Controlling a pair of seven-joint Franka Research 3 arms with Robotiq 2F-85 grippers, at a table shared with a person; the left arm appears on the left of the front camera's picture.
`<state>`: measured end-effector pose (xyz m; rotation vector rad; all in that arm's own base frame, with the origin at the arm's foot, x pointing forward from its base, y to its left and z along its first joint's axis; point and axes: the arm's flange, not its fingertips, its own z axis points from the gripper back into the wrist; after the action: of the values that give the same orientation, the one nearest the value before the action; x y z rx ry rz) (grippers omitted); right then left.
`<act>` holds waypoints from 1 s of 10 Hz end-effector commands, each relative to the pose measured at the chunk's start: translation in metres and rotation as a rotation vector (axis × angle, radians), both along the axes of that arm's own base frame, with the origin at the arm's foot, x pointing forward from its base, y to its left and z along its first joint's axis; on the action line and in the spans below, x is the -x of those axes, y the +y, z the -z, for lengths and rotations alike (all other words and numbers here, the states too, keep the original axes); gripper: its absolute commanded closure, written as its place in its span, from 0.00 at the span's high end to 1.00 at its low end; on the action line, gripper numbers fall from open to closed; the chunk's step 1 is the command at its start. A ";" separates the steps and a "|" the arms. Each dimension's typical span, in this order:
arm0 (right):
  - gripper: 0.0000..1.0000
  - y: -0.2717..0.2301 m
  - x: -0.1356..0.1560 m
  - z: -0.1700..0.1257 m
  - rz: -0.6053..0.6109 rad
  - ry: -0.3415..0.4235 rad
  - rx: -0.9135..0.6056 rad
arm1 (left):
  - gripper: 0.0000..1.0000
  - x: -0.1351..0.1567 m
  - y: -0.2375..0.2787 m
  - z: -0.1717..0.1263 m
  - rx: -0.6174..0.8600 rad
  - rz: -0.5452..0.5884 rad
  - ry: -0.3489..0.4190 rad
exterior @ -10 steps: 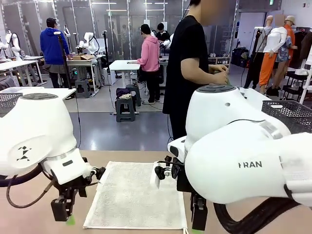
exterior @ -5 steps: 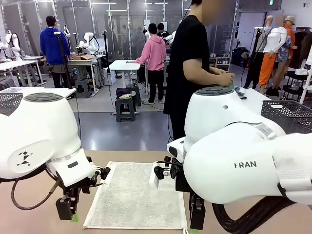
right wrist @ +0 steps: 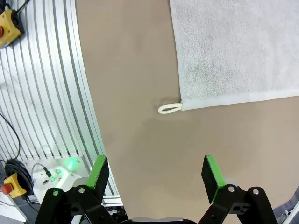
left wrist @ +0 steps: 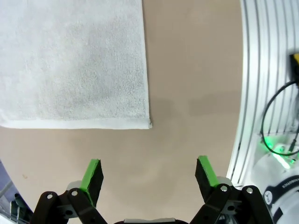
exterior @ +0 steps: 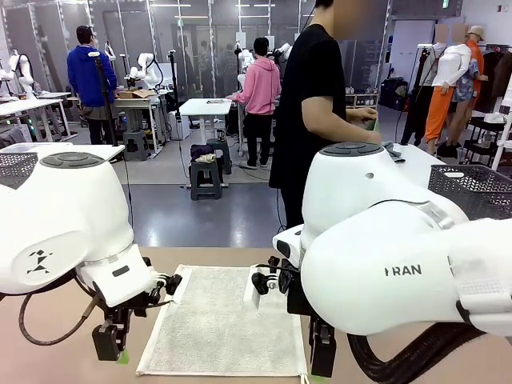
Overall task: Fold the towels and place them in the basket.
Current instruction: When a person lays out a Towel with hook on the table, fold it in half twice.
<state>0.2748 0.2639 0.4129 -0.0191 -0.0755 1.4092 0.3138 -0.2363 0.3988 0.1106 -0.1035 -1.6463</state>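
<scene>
An off-white towel (exterior: 222,324) lies flat on the tan table between my two arms. My left gripper (exterior: 112,352) hangs just off its near left corner, fingers pointing down. In the left wrist view the left gripper (left wrist: 149,171) is open above bare table, and the towel (left wrist: 70,60) ends at a corner just ahead of it. My right gripper (exterior: 322,362) is by the near right corner. It stands open (right wrist: 156,172) in the right wrist view, short of the towel (right wrist: 233,46) and its hanging loop (right wrist: 169,108). A dark mesh basket (exterior: 474,189) shows behind my right arm.
A person in a black shirt (exterior: 312,104) stands at the far side, hands busy at a side table. Another dark mesh wall (exterior: 14,166) peeks out at far left. The ribbed aluminium robot base (right wrist: 42,93) with cables lies close behind both grippers.
My left arm has shifted slightly right, toward the towel's near left corner. The right arm has barely moved. Both grippers stay open.
</scene>
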 end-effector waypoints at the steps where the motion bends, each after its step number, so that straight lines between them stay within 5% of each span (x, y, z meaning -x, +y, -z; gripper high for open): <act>1: 1.00 -0.004 0.009 0.012 -0.011 -0.019 -0.015 | 1.00 0.015 0.005 0.011 -0.062 -0.059 -0.052; 10: 1.00 -0.018 0.014 0.065 -0.046 0.015 -0.070 | 1.00 0.025 0.054 0.052 0.038 -0.080 -0.003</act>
<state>0.2936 0.2767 0.3732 0.0196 -0.0802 1.4334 0.3370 -0.2139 0.3856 0.1074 -0.0967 -1.5373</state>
